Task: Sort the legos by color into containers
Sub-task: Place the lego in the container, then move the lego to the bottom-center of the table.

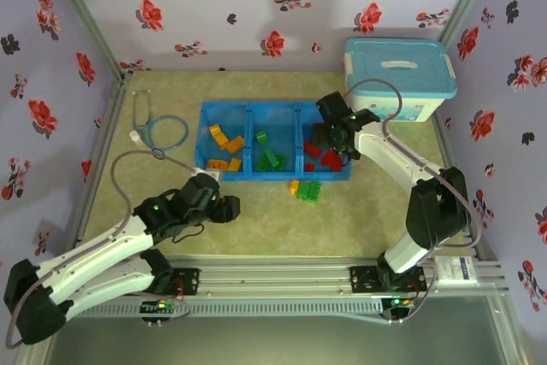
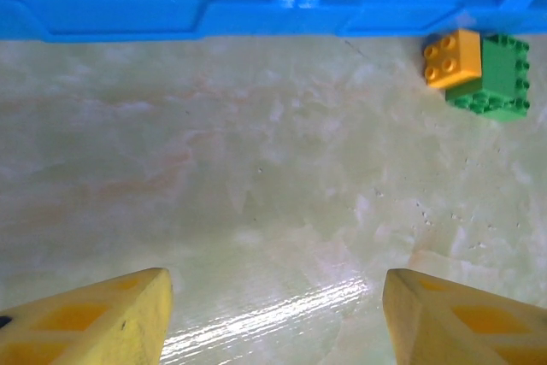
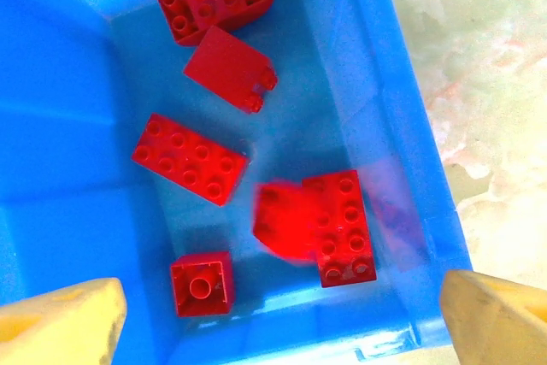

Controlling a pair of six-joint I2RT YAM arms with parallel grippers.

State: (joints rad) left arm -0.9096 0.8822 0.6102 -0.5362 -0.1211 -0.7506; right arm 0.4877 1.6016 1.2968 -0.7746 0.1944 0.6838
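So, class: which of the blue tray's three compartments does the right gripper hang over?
The right-end compartment, holding red legos; the middle compartment has green legos, the left compartment orange-yellow legos.

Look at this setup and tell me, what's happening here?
Two robot arms are sorting Lego bricks by colour into a blue tray. The right gripper hangs open over the red bricks in the right compartment, one brick there blurred. The left gripper is open above bare table, near an orange brick and a green brick lying outside the tray.
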